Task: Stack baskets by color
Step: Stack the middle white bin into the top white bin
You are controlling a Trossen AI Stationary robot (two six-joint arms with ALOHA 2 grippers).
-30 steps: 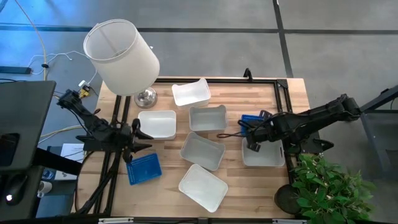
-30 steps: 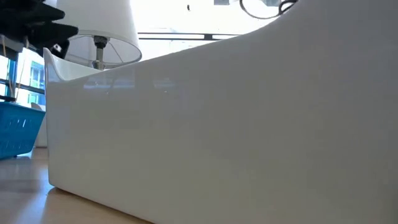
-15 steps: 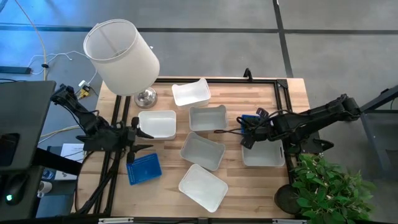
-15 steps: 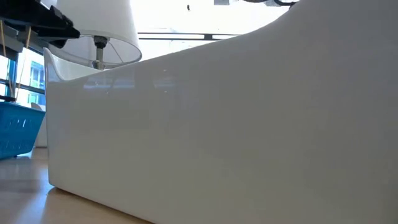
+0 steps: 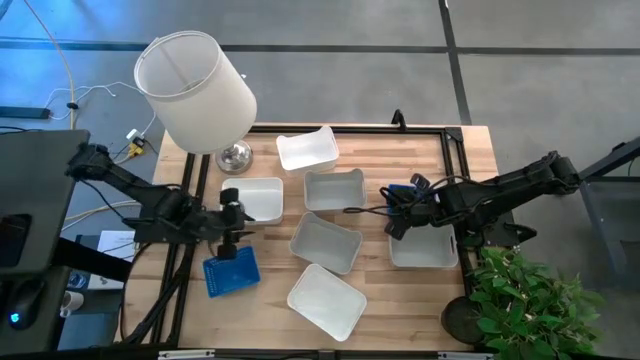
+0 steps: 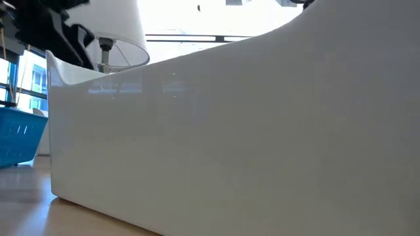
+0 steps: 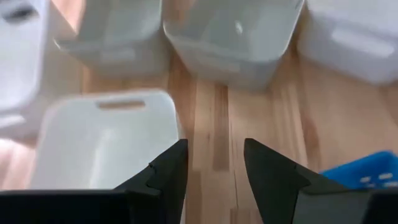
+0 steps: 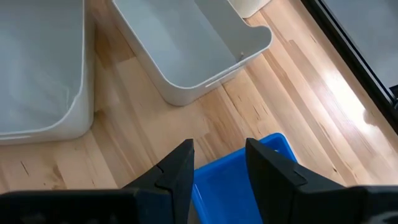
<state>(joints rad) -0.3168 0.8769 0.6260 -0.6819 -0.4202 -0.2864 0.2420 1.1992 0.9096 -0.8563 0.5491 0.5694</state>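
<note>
**Left arm turns and dips over the bench; right arm pulls back toward the blue basket**

From where I stand, the left claw (image 5: pixel 232 212) has turned and dropped a little within the last second and now hangs at the left side of the bench (image 5: pixel 400 300), between the white basket (image 5: pixel 252 199) above it and the blue slotted basket (image 5: pixel 231 270) below it. Its wrist camera shows the fingers spread with bare wood between them, pinching nothing.

The right claw (image 5: pixel 396 218) has drifted from the grey basket at the right (image 5: pixel 425 250) toward picture-left, and now sits just by the second blue basket (image 5: pixel 404 191) at centre right. Its fingers are parted and empty too, with that blue basket's rim showing between them in its wrist view.

Two more white baskets and two grey ones lie loose mid-bench, none nested. The lamp (image 5: pixel 195 88) stands at upper left. I judge stacking has hardly begun; both arms seem to be lining up on blue baskets.
</note>
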